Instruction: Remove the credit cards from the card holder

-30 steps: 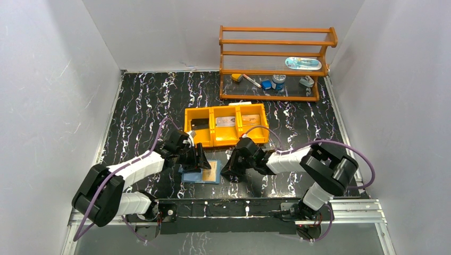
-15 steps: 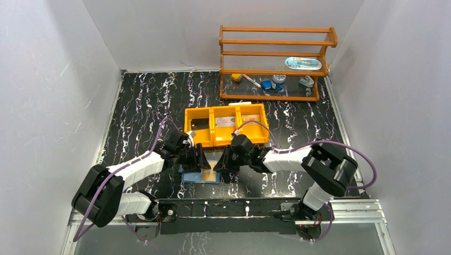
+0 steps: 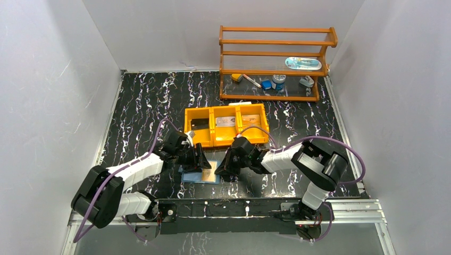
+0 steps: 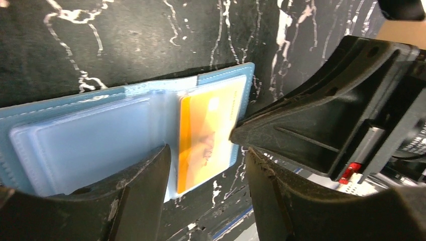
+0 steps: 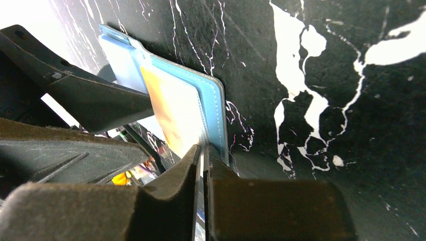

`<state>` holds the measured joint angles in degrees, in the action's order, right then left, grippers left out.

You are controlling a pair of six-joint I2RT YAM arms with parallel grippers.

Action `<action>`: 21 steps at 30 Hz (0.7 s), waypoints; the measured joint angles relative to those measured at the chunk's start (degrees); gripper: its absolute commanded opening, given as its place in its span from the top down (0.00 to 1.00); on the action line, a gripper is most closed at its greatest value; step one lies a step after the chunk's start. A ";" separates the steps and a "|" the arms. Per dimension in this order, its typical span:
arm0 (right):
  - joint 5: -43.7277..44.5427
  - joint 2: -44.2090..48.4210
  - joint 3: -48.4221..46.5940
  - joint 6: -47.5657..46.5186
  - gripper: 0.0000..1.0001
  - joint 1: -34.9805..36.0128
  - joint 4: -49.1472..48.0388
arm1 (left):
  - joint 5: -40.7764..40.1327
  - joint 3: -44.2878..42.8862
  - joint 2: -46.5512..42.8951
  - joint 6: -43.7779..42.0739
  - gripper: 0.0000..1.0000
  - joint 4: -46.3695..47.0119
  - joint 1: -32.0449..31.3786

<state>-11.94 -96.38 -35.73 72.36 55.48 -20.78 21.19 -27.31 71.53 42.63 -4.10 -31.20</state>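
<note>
Right gripper [image 3: 220, 170] has slid left, from open table beside the wallet onto the right edge of the small blue two-leaf card holder [image 3: 195, 177]; right elbow pulled in too. Left arm has hardly changed.

Card holder lies open and flat on the black white-veined marble-look table [image 3: 143, 101], near the front edge, between the two grippers. Paler inside with clear plastic sleeves faces up. Thin flat orange credit card [image 4: 206, 120] sits in the right-hand leaf, still mostly in its sleeve. Other cards not made out.

Right gripper: jaws closed to a thin slit, tips right at the outer edge of the orange credit card and the right leaf. Right wrist view shows that edge running into the slit; cannot tell if it truly pinches the card, the sleeve or nothing.

Left gripper [image 3: 201, 159]: jaws roughly half apart, nothing held. It is low over the card holder, one finger [image 4: 135, 196] over the clear sleeves near the fold, the other off the near right corner. Contact with the wallet cannot be told.

Orange three-compartment plastic tray [image 3: 213, 127] just behind the grippers. Orange wooden shelf rack [image 3: 276, 53] with small items at the back right.
</note>
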 measured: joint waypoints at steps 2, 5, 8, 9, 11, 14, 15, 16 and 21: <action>0.00 -0.02 0.02 0.46 0.88 -0.02 0.04 | 0.74 0.81 0.00 0.79 0.48 1.64 0.20; 0.00 -0.04 0.17 0.98 0.88 -0.02 -0.04 | 2.14 2.73 0.22 1.97 0.55 5.25 0.39; -0.02 -0.04 0.39 1.22 0.88 -0.04 -0.42 | 3.82 4.52 0.35 3.08 0.64 8.15 1.53; -0.07 -0.04 0.39 1.22 0.88 -0.04 -0.37 | 4.55 5.31 0.42 3.50 0.66 9.33 2.03; -0.35 0.00 0.52 1.22 0.88 -0.24 -0.35 | 5.53 6.60 0.68 4.39 0.72 11.47 2.78; -0.87 -0.09 0.70 1.33 0.88 -0.48 -0.48 | 6.58 8.15 0.96 5.33 0.81 14.16 3.74; -1.03 -0.11 0.70 1.38 0.88 -0.57 -0.52 | 6.69 8.55 0.92 5.49 0.84 14.64 4.00; -1.27 -0.22 0.70 1.38 0.88 -0.66 -0.61 | 6.71 8.87 0.87 5.66 0.86 14.93 4.20; -2.25 -0.55 0.70 1.40 0.88 -1.09 -0.94 | 6.01 9.73 0.13 5.77 1.00 15.23 4.37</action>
<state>-14.20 -96.92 -35.03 73.76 54.39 -21.71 27.20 -17.58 71.66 48.40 11.14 -26.83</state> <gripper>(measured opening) 0.120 0.047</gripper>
